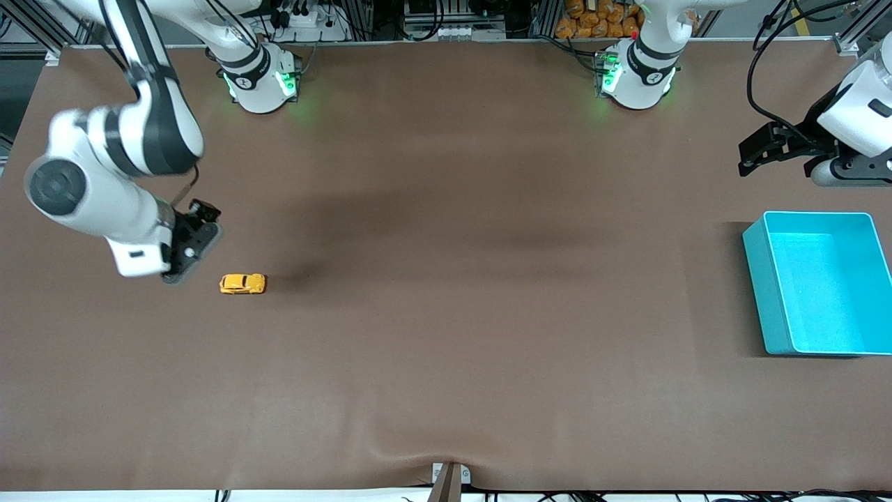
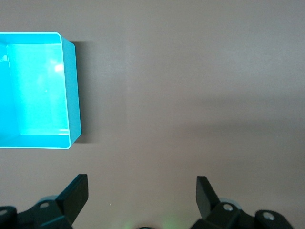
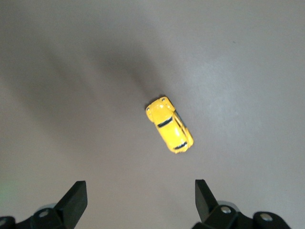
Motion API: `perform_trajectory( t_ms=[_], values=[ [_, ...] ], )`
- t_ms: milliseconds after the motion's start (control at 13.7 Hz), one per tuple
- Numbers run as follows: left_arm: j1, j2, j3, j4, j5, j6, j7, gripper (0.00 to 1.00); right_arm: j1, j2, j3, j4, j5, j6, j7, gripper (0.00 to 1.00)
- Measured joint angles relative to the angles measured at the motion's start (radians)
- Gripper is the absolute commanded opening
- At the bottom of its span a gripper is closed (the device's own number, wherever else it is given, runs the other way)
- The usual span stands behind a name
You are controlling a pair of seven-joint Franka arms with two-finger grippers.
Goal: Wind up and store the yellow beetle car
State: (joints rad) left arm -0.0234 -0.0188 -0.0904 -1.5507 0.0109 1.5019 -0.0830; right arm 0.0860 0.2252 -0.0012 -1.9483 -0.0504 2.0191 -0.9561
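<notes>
Yellow beetle car [image 1: 242, 284] is seen sitting on its wheels on the brown table [image 1: 446, 279], toward the right arm's end, well apart from the bin. In the right wrist view the car [image 3: 169, 124] is shown from above: rounded body, dark windows, nothing touching it.

Right gripper [image 1: 182, 268] is held up over the table just beside the car, on the side toward the right arm's end; no contact w/ the car. Fingers [image 3: 76, 198] are spread wide in the right wrist view, nothing gripped between them, car visible in the gap ahead of the tips.

Teal bin [image 1: 756, 272] is placed at the left arm's end of the table, open top, rectangular. Inside is seen only its own teal floor; nothing is stored in it. Same is confirmed by the left wrist view: bin [image 2: 71, 95] w/ bare floor, a bright glare spot on it.

Left gripper [image 1: 749, 157] is parked in the air over the table edge at the left arm's end, above bare table next to the bin rather than over the bin itself; arm waits. Fingers [image 2: 76, 193] are spread wide too, nothing held.

Car is not in the bin; whole table width lies between the two.
</notes>
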Motion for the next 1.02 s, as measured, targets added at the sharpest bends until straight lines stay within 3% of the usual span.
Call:
perform_trajectory(
  t_ms=[439, 1023],
  values=[
    [-0.001, 0.0, 0.0, 0.005, 0.0, 0.0, 0.0, 1.0, -0.037, 0.165, -0.006, -0.003, -0.011, 0.184, -0.429, 1.0],
    [0.0, 0.0, 0.0, 0.005, -0.001, 0.0, 0.0, 1.0, -0.037, 0.194, 0.0, -0.128, -0.011, 0.431, -0.49, 0.82]
  ],
)
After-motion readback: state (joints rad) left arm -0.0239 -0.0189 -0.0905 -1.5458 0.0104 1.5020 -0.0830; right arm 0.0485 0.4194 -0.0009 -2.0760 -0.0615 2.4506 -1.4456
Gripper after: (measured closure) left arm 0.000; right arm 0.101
